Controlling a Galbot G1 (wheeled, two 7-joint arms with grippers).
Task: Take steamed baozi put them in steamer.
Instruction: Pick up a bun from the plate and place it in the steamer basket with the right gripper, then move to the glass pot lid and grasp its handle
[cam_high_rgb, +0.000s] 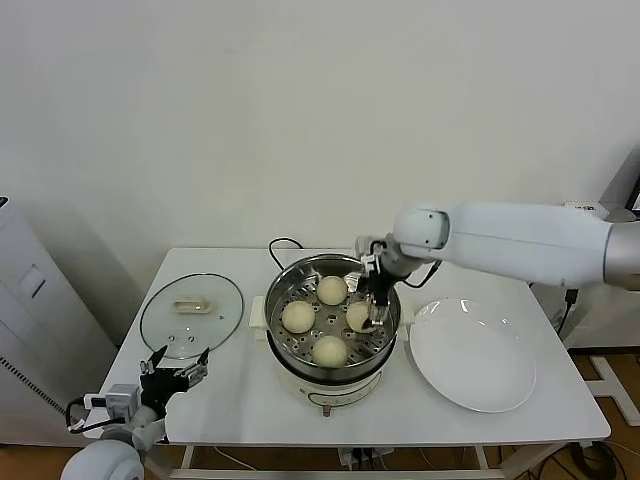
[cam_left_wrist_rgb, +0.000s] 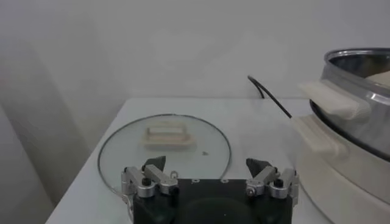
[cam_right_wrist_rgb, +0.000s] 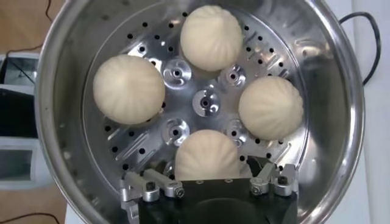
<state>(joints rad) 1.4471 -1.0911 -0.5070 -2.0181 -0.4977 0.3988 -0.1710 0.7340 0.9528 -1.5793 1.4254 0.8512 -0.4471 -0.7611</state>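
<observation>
Resting in the steamer (cam_right_wrist_rgb: 55, 109), one baozi (cam_right_wrist_rgb: 207, 158) lies between the right hand (cam_right_wrist_rgb: 210, 182) (fingers spread).

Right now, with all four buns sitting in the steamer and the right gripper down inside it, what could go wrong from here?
1. The right gripper is open astride the rightmost baozi; lifting off at an angle could drag or dent it.
2. Its fingers sit close to the steamer wall, so a sideways pull-out might knock the pot.
3. The glass lid lies on the table just ahead of the open left gripper; a careless grab might slide it toward the table edge.
</observation>
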